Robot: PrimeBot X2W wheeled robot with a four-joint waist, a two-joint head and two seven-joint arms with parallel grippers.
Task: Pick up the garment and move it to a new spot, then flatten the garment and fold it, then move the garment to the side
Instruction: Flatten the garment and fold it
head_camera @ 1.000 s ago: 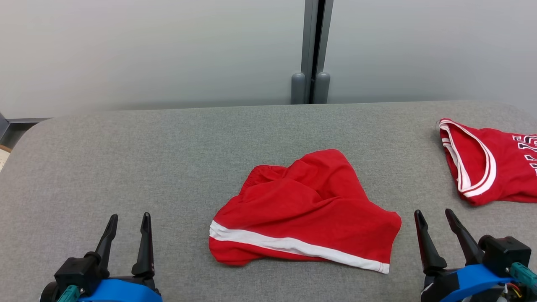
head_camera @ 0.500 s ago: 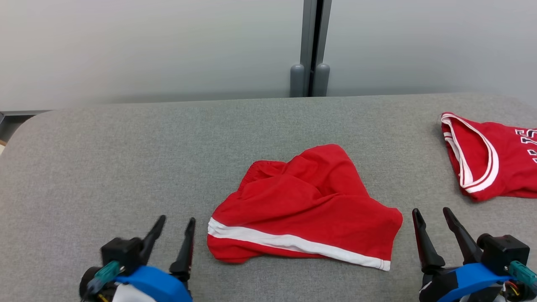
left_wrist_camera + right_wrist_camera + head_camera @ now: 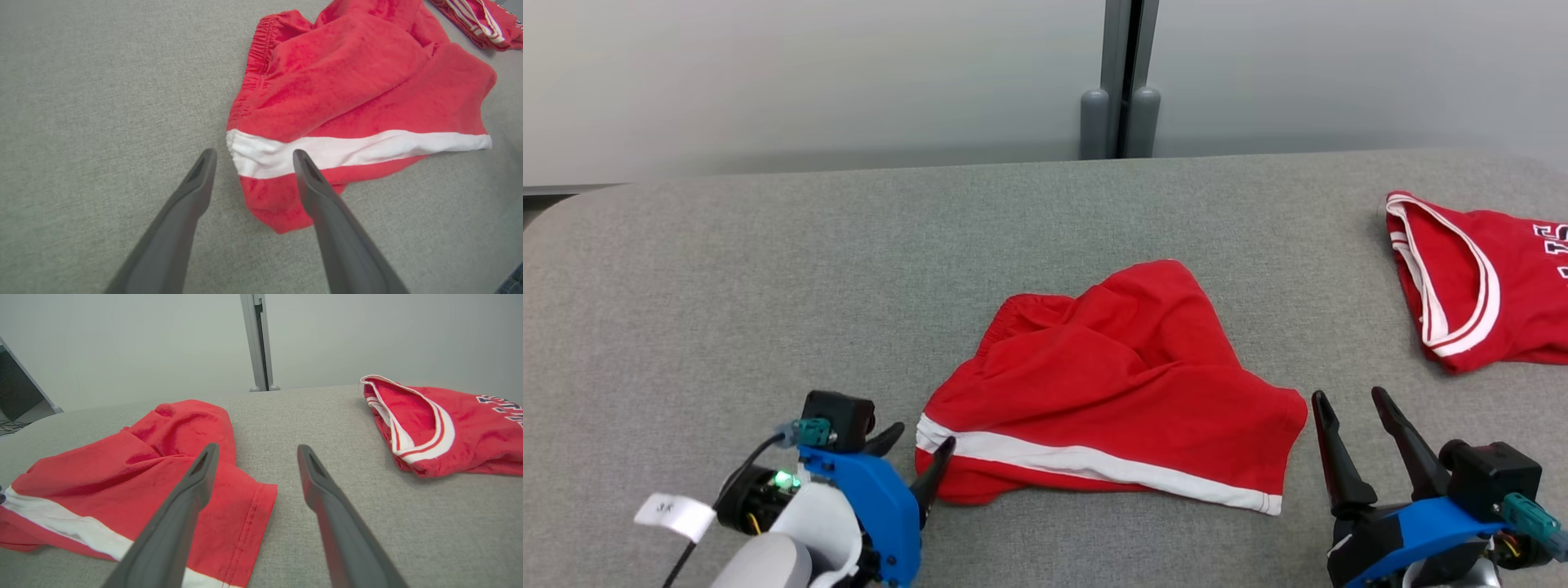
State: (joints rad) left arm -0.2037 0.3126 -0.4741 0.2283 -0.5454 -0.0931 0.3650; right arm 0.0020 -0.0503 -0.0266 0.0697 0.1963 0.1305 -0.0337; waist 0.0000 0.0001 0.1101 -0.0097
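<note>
On left gripper (image 3: 925, 435): two long dark tapered fingers (image 3: 192, 192), recessed slot near each tip. Behind them blue housing (image 3: 874, 498), black block (image 3: 837, 411) with teal connector (image 3: 809, 430), black cable (image 3: 739, 469), green light (image 3: 784, 479), white tag (image 3: 674, 514), pale forearm shell (image 3: 800, 535). On right gripper (image 3: 1348, 394): same blue, black and teal parts, plus red and yellow wires (image 3: 1507, 545).

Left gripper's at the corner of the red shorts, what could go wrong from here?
One: the left gripper stands open astride the striped corner of the red shorts, which lie crumpled; closing may catch one layer only, or the grey table cover. Two: the right gripper is open beside the far hem, holding nothing, so a one-corner lift may bunch the cloth. Three: the red jersey lies to the right; a move that way may overlap it.
</note>
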